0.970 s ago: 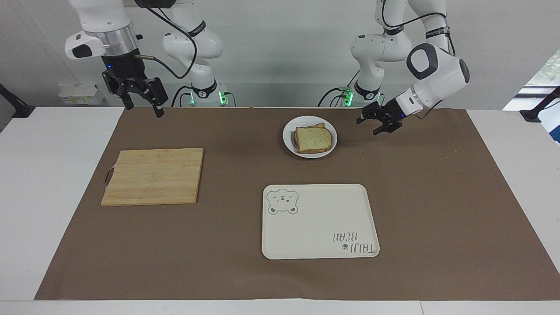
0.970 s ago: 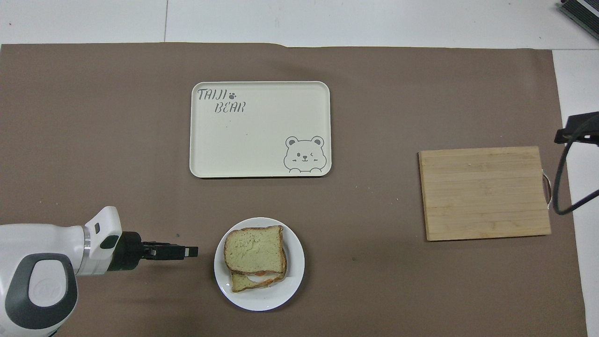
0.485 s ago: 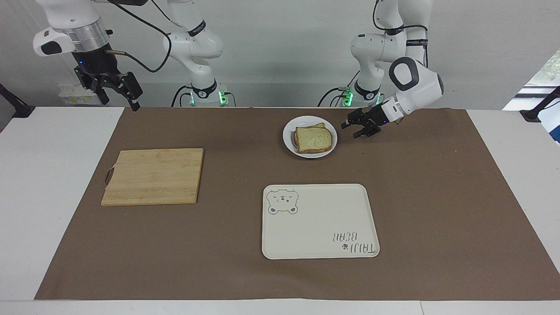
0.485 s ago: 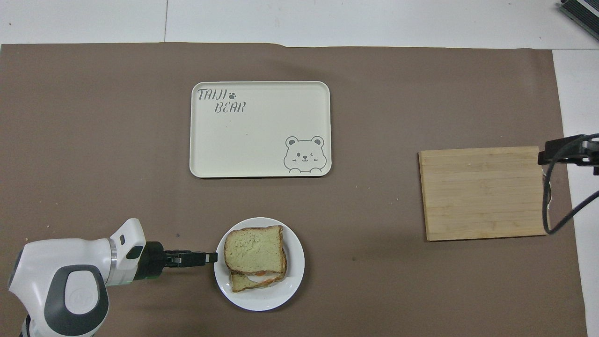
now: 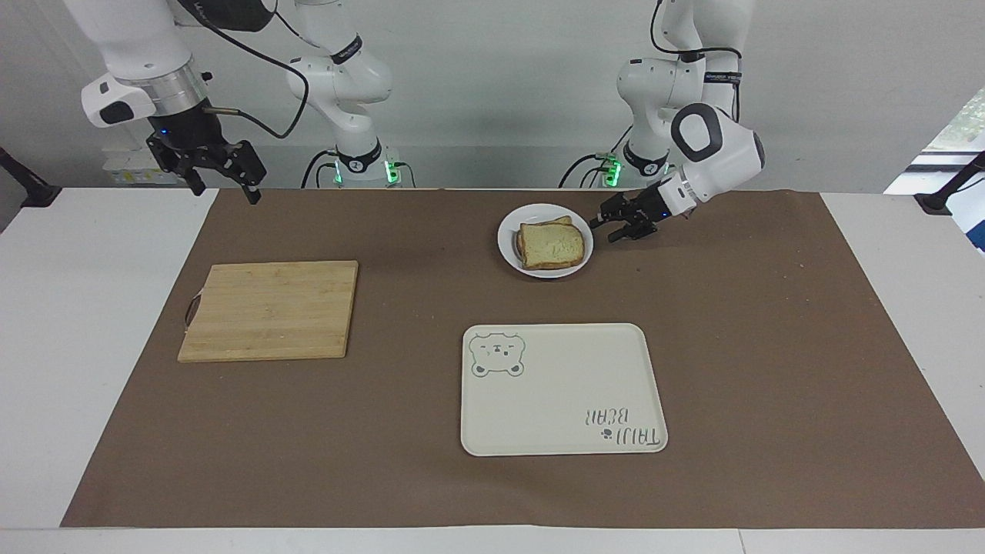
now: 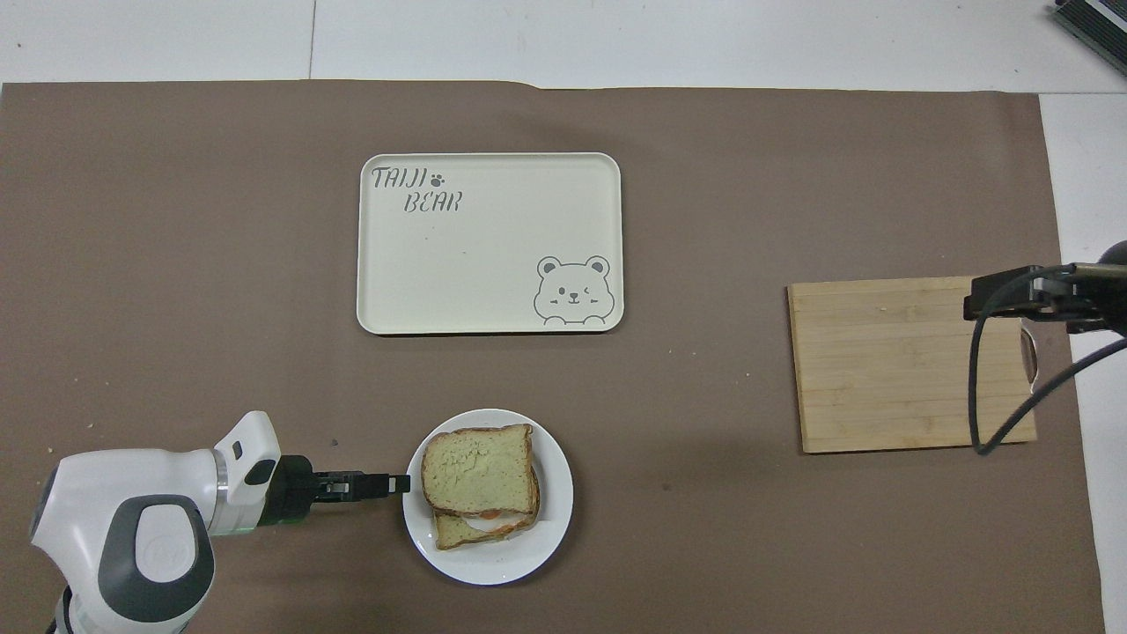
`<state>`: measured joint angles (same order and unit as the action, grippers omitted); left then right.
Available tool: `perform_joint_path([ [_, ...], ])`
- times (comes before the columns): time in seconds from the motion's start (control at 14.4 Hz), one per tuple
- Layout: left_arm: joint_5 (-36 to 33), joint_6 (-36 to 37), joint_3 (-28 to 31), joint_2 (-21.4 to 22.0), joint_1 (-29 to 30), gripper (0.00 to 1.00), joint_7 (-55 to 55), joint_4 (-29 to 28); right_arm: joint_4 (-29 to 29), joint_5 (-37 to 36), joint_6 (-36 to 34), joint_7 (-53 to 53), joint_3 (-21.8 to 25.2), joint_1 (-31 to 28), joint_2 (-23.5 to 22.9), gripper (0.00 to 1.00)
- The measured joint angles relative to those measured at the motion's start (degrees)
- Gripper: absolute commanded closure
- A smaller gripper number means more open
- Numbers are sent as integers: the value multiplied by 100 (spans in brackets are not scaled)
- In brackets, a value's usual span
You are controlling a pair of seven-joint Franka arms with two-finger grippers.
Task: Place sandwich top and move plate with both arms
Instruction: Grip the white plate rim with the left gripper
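Observation:
The small white plate (image 5: 509,248) (image 6: 548,533) sits near the robots' edge of the brown mat. The sandwich top (image 5: 552,244) (image 6: 478,468), a pale slice with brown crust, lies on it over a lower slice with red and white filling showing at the edge. My left gripper (image 5: 603,229) (image 6: 401,482) lies low and tilted down at the plate's rim on the left arm's side, its fingers a little apart with nothing gripped. My right gripper (image 5: 222,188) hangs open and empty, raised over the cutting board at the right arm's end.
A cream rectangular tray with a bear drawing (image 5: 562,388) (image 6: 489,244) lies farther from the robots than the plate. A bamboo cutting board (image 5: 271,309) (image 6: 911,363) lies toward the right arm's end. The right arm's cable (image 6: 1012,387) hangs over the board.
My left gripper slid in to the plate's rim and its fingers narrowed. The right gripper came down a little and shifted slightly.

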<state>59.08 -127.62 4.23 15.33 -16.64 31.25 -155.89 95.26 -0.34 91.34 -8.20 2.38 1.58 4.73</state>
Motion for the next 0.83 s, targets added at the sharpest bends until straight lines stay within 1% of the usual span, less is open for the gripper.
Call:
perform_joint_path([
  [0.21,129,-83,0,-141,-68,37,13,0,-35,0,35,6,20,-43,1,0],
  [0.28,161,-96,0,-173,-104,39,20,0,-98,0,12,7,18,-42,3,0],
  [0.35,183,-99,-2,-194,-123,42,21,0,-187,0,-66,17,19,-43,7,0],
  [0.42,196,-99,-2,-202,-126,49,24,0,-285,0,-181,76,22,-45,12,0],
  [0.48,201,-97,-2,-207,-129,52,24,0,-358,0,-275,175,26,-47,20,0],
  [0.83,224,-84,-2,-251,-179,53,23,-2,-384,0,-320,285,28,-50,22,0],
])
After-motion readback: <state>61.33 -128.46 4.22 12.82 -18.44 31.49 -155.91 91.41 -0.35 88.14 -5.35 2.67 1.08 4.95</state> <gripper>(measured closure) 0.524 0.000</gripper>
